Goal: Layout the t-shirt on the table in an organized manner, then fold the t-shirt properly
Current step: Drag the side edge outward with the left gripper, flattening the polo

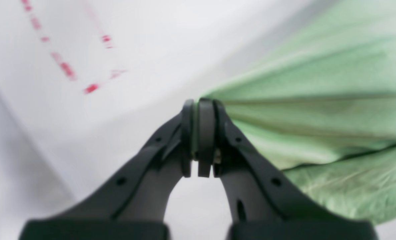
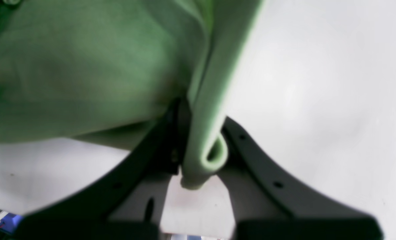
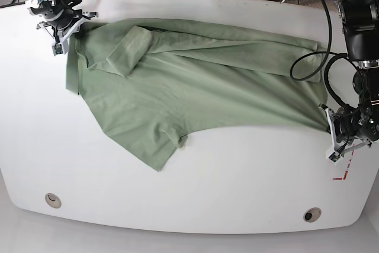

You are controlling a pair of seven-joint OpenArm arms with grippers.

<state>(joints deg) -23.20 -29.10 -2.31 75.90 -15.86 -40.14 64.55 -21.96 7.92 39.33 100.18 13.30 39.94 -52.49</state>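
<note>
Base view: t-shirt (image 3: 195, 87) lies lengthwise across table (image 3: 237, 188), collar left.

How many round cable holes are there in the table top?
2. One cable hole sits near the front edge of the table at the base view's left, the other near the front edge at its right. The t-shirt may hide others.

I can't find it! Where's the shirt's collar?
In the base view, the sage-green knit polo shirt's fold-down collar lies at upper left on the white table, near the right gripper.
</note>
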